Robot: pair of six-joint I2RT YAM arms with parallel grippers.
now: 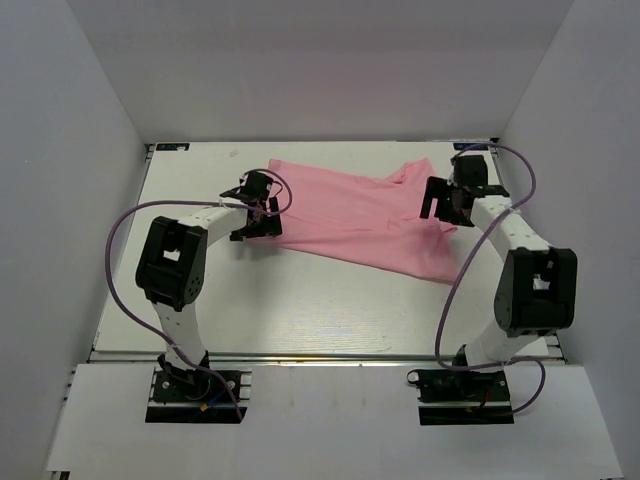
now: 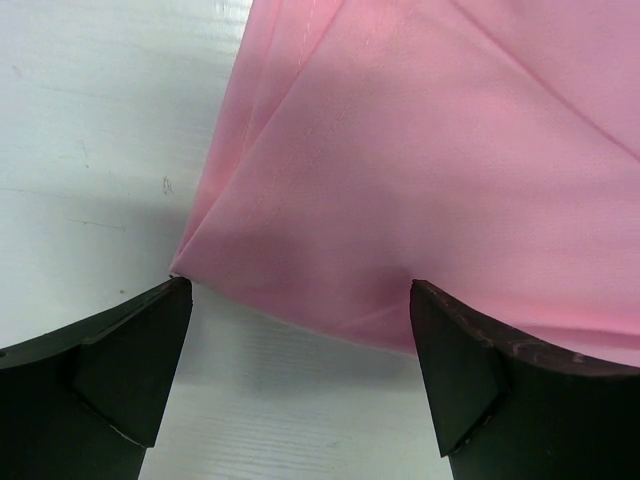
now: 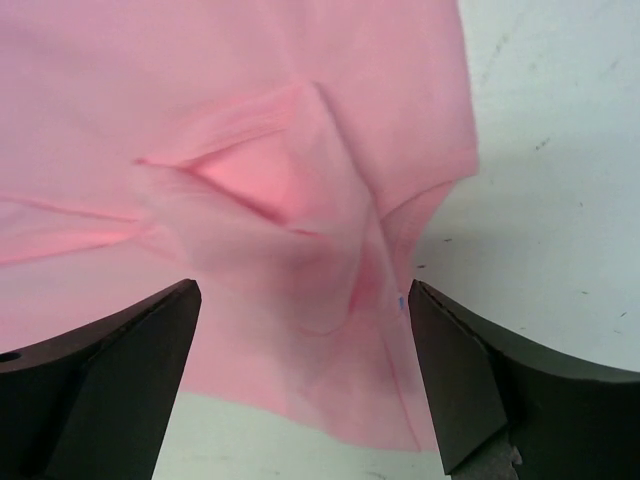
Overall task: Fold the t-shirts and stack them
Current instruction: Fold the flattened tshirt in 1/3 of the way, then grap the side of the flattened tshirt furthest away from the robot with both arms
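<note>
**Pink t-shirt lies loose on a white table between two open robot grippers**

Seen from above, a plain light-pink t-shirt [image 1: 360,222] lies on the far half of a white table [image 1: 250,300]. The table is boxed in by white walls [image 1: 70,150]. The cloth is rumpled rather than flat. It runs from the left side of the table across to the right, and its lower right corner droops toward the near edge.

The left gripper [image 1: 268,212] sits at the shirt's left edge. The right gripper [image 1: 440,208] sits over its right end. Each arm carries a looping purple cable [image 1: 125,225].

In the left wrist view, the left gripper [image 2: 300,290] has its jaws spread wide and holds nothing. Its two black fingers [image 2: 120,370] frame the shirt's near edge [image 2: 420,180], where several layers of fabric meet in a corner just beside the left-hand fingertip. Bare table shows to the left of the cloth and below it.

In the right wrist view, the right gripper [image 3: 303,290] also has its jaws spread apart, with nothing pinched between them. Between and just beyond its fingers the shirt [image 3: 250,100] rises in a small puckered ridge with creases running out from it. The fabric's edge curves away on the right, and speckled white table shows beyond it.
</note>
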